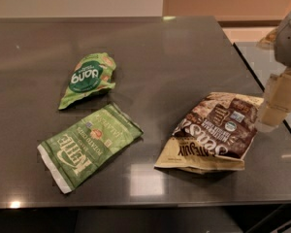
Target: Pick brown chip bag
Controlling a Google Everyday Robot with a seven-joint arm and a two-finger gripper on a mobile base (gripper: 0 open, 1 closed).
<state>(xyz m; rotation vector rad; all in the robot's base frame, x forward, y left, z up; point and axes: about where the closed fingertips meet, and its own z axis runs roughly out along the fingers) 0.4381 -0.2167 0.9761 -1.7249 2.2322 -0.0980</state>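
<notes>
The brown chip bag (214, 132) lies on the dark table at the right, glossy dark brown with a cream-yellow band and white script lettering, puffed up. My gripper (277, 106) hangs at the far right edge of the view, just right of the bag's upper right corner, pale cream coloured, below the grey arm.
A flat green Kettle bag (88, 145) lies at the front left. A small green bag with a dark green oval (88, 78) lies behind it. The table's front edge (136, 205) runs along the bottom. A second table surface (262, 62) stands at the right.
</notes>
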